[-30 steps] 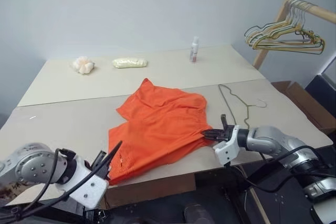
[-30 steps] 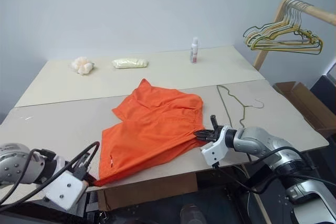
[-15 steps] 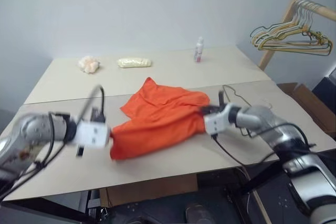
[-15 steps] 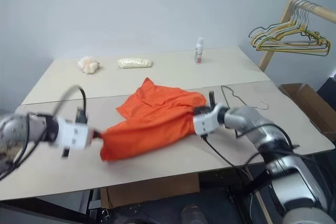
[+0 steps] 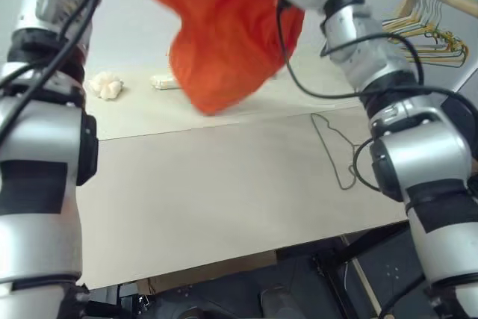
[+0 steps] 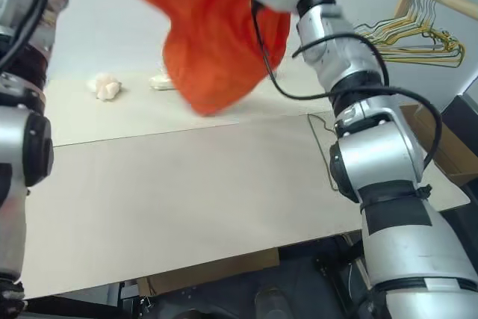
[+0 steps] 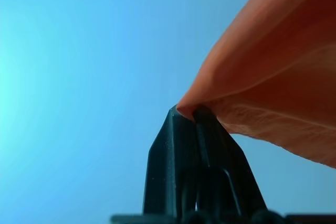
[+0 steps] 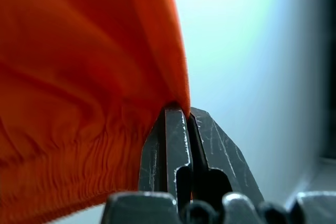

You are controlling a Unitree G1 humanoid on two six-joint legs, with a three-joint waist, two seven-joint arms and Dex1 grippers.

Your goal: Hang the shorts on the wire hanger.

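Shorts (image 5: 224, 28) — bright orange, floppy, gathered waistband — hang in the air above the tabletop (image 5: 209, 192), sagging downward. Left claw (image 7: 186, 113) pinched tight on one edge, right claw (image 8: 181, 113) on the waistband. Wire hanger (image 5: 336, 147) lies flat on the tabletop by the right arm, long axis prob. running front-to-back.

We held both arms raised high, forearms reaching upward. Our left gripper (image 7: 186, 114) was clamped tight on a corner of the shorts (image 5: 224, 28), and our right gripper (image 8: 184, 113) was pinched on the gathered waistband.
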